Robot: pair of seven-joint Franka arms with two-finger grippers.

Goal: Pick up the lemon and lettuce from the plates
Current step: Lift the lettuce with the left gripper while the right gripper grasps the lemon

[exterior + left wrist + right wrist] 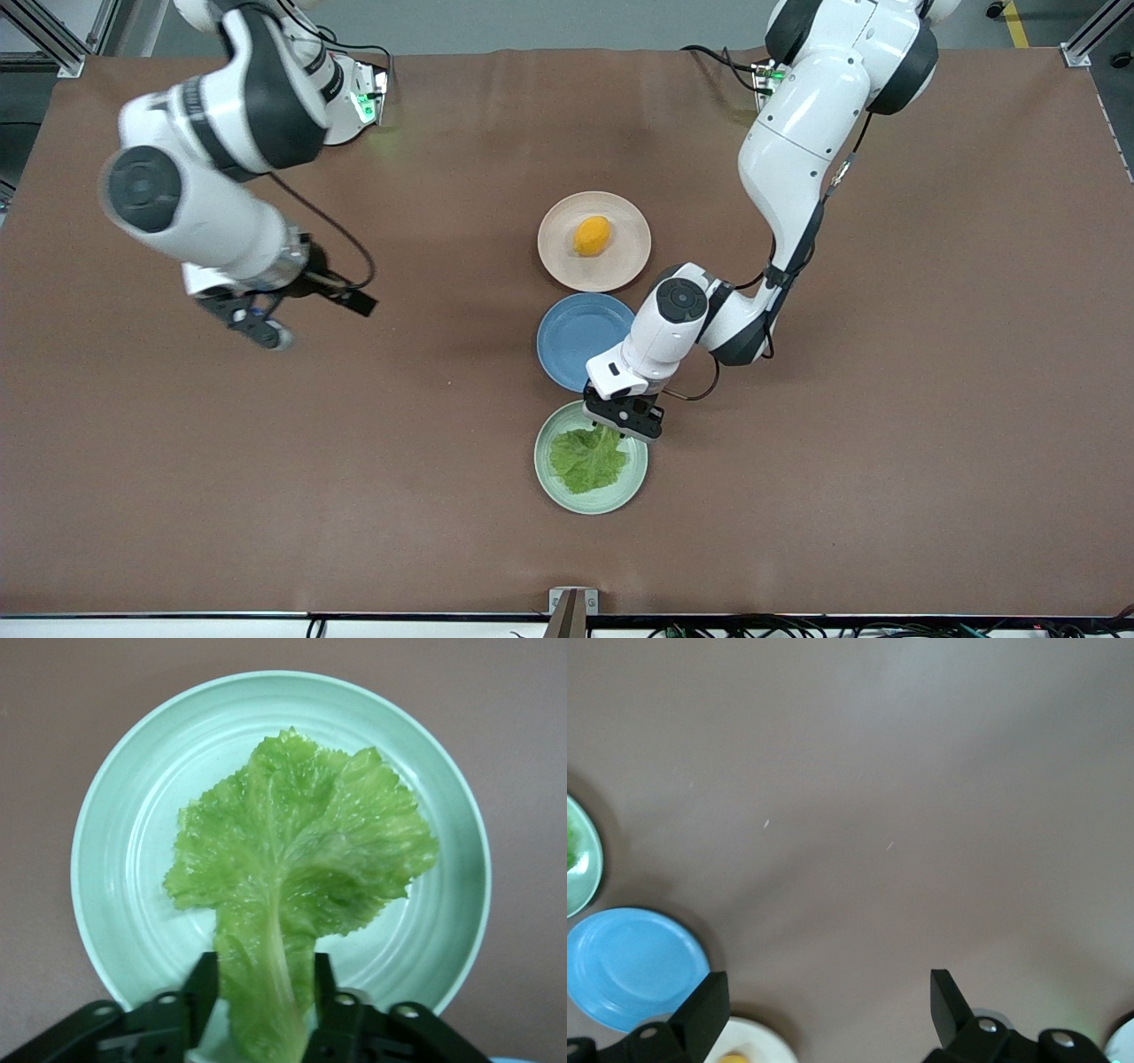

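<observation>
The lettuce lies on the mint green plate, the plate nearest the front camera. My left gripper is down at that plate's edge farthest from the camera. In the left wrist view the gripper has its fingers closing on both sides of the lettuce stem; the leaf spreads over the plate. The lemon sits on the beige-pink plate. My right gripper is open and empty, up over bare table toward the right arm's end.
A blue plate lies between the two task plates, under my left wrist. The right wrist view shows the blue plate, the mint plate's edge and the beige plate's edge. Brown table all round.
</observation>
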